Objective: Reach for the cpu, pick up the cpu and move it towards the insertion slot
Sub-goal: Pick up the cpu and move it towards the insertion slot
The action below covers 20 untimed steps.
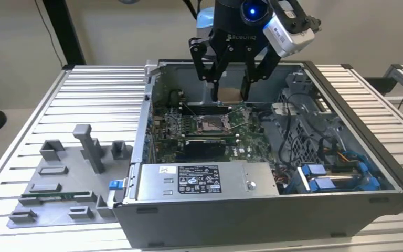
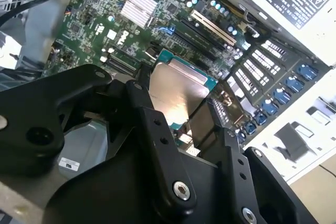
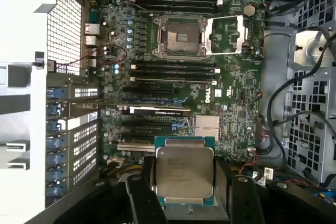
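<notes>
Jaws clamped on the cpu (image 3: 184, 169), carried above the open computer case (image 1: 369, 173).

Largest first: the case lies beneath the gripper (image 1: 231, 89), and its motherboard (image 3: 226, 98) lies under the jaws. The insertion slot (image 3: 178, 36) sits well ahead of the jaws, its frame open. Risk, as a judgement: the grip catches only the chip's edges, so a tilt could drop it. In the first wrist view the socket shows whole; the exterior view gives the chip's height above the board.
</notes>
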Each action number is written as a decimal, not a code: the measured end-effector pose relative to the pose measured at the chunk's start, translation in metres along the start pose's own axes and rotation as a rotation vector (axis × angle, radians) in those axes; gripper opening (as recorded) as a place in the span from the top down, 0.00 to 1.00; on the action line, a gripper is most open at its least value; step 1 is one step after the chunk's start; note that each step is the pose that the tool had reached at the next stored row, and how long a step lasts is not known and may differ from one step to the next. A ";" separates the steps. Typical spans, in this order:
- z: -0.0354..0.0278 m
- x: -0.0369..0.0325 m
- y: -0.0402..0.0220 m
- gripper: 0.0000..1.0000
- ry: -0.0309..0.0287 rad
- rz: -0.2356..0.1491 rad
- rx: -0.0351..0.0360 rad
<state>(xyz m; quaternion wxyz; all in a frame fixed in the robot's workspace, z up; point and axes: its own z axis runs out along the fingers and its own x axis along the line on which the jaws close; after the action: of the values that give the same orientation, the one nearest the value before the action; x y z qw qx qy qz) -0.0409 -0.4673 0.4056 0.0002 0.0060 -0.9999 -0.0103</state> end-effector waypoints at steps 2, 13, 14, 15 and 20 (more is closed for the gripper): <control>0.0003 -0.0001 0.0011 1.00 0.0000 0.000 0.0001; 0.0075 -0.0009 0.0409 1.00 0.0002 0.000 0.0001; 0.0083 -0.0010 0.0455 1.00 0.0002 0.000 0.0001; 0.0091 -0.0012 0.0498 1.00 0.0001 0.000 -0.0001; 0.0130 -0.0028 0.0720 1.00 0.0002 0.000 0.0000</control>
<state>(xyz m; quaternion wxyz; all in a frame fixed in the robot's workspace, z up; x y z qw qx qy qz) -0.0391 -0.3950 0.3941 0.0003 0.0060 -0.9999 -0.0103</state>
